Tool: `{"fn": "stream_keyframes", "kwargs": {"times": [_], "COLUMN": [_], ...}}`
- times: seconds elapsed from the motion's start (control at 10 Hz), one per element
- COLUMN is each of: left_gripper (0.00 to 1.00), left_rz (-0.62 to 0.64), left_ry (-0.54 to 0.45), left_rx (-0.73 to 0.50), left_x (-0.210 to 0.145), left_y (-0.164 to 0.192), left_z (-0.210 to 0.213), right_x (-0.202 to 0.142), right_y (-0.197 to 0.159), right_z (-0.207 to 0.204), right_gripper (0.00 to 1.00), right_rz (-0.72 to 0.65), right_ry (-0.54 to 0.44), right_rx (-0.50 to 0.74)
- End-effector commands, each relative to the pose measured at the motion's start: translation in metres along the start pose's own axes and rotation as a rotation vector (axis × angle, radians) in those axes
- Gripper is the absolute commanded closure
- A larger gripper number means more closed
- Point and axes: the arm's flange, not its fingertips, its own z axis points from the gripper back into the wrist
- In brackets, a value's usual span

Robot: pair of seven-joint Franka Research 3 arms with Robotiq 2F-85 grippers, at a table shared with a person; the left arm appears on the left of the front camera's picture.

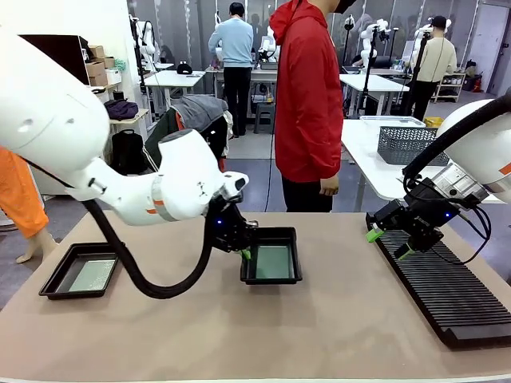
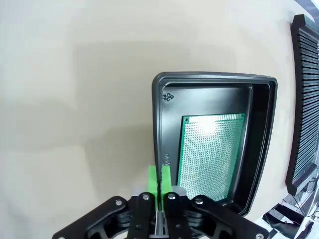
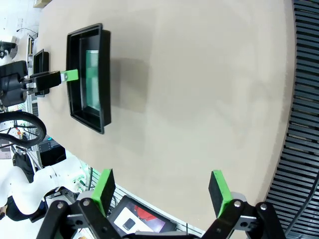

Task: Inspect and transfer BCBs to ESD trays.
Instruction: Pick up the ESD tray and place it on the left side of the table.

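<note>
table (image 1: 319, 335), tan and broad, carrying everything below; long black ribbed rack (image 1: 443, 287) along the robot's right side, its slots looking bare, so it likely served as the holding place for boards awaiting transfer; left arm (image 1: 120, 183), reaching in over the middle of the table, and right arm (image 1: 479, 152), poised above the far end of the rack; centre esd tray (image 1: 271, 255), set between the arms where either can reach it, and second esd tray (image 1: 84, 271), well apart at the robot's far left; each tray holds one bcb lying flat on its floor, which is the purpose of the raised rims, to keep a board from sliding out; bcb in the centre tray (image 2: 212, 154), its dotted green face up, sitting toward the tray's far wall; bcb in the left tray (image 1: 92, 275), pale and flat; left gripper (image 2: 159, 179), pads pressed together on nothing, just outside the centre tray's left rim, the board beside and beyond it, untouched, which suggests a release already made; right gripper (image 3: 162, 191), jaws spread wide and empty, above bare table at the rack's edge, well apart from both boards.
</note>
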Motion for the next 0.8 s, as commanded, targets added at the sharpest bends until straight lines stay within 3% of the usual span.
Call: {"fn": "stream_keyframes", "kwargs": {"times": [0.0, 0.7], "left_gripper": [1.0, 1.0], "left_rz": [-0.013, -0.001], "left_ry": [-0.011, 0.004], "left_rx": [0.001, 0.036], "left_x": [-0.017, -0.023], "left_y": [0.033, 0.161], "left_z": [0.025, 0.084], "right_x": [0.0, 0.0], "right_y": [0.002, 0.002], "right_z": [0.0, 0.0], "right_gripper": [0.0, 0.0], "right_rz": [-0.019, -0.019], "right_ry": [0.001, 0.001], "right_rx": [-0.013, -0.013]}}
